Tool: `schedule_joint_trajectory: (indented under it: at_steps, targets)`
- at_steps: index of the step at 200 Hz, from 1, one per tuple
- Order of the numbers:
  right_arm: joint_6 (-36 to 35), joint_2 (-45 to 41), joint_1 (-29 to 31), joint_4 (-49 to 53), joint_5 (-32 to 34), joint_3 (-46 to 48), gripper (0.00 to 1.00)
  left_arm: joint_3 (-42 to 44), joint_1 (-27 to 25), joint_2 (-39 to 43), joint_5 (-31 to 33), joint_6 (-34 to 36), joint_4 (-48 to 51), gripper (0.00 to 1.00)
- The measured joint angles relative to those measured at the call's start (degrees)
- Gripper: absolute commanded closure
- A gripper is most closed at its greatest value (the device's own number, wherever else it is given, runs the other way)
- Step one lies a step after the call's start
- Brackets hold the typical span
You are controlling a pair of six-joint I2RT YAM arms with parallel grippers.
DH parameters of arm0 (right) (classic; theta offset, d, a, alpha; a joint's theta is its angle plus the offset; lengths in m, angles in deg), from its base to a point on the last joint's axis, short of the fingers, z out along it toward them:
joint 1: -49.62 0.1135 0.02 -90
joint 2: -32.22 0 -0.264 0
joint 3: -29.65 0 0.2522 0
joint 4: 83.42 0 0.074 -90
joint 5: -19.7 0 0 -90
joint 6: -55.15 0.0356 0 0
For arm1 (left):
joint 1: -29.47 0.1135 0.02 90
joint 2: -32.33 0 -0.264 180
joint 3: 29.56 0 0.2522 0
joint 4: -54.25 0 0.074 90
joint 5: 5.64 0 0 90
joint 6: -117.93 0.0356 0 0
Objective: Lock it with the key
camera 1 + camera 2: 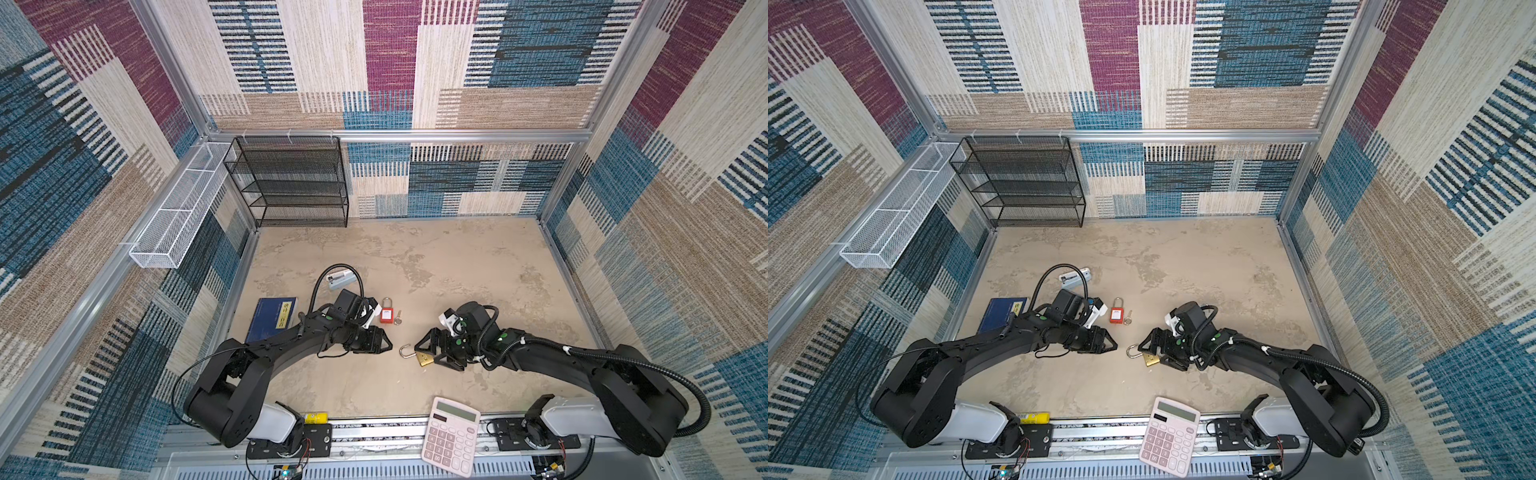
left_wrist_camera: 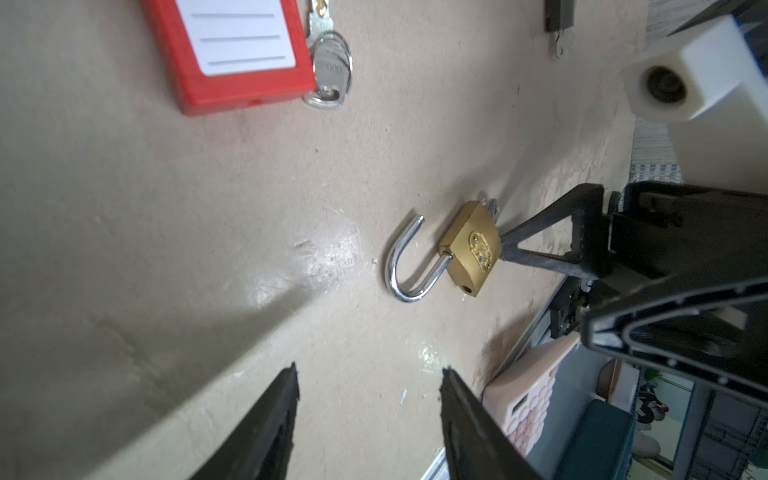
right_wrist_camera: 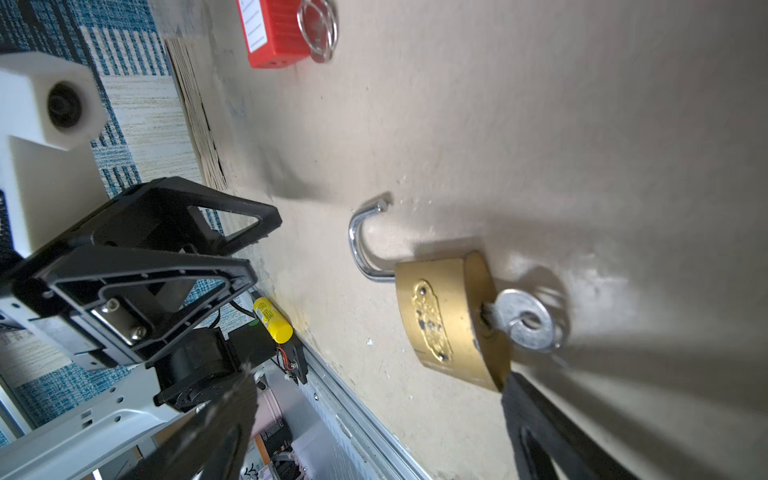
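A brass padlock [image 1: 424,360] [image 1: 1149,358] lies flat on the beige table, its steel shackle [image 2: 405,257] swung open. A silver key [image 3: 525,320] sticks in its keyhole. My right gripper [image 1: 424,353] [image 3: 378,376] stands wide open at the padlock. One of its fingertips [image 3: 509,384] rests against the edge of the brass body [image 3: 444,320], and nothing is gripped. My left gripper [image 1: 390,345] [image 2: 370,372] is open and empty, a short way left of the shackle and pointing toward the padlock [image 2: 471,249].
A red padlock [image 1: 387,316] with keys on a ring lies just behind the left gripper. A blue book [image 1: 272,318] and a grey stapler [image 1: 340,279] sit to the left. A pink calculator [image 1: 451,436] rests on the front rail. A black mesh shelf [image 1: 291,183] stands at the back left.
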Motion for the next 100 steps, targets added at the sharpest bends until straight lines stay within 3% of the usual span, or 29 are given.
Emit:
schedule_joint_trajectory:
  at_steps: [77, 100]
  targets:
    - [0.35, 2.08, 1.55, -0.68, -0.15, -1.42, 0.12, 1.25, 0.00, -0.55, -3.02, -3.19, -2.99, 0.43]
    - [-0.68, -0.02, 1.60, 1.86, 2.01, -2.27, 0.22, 0.57, 0.00, -0.81, -3.82, -3.23, -3.52, 0.43]
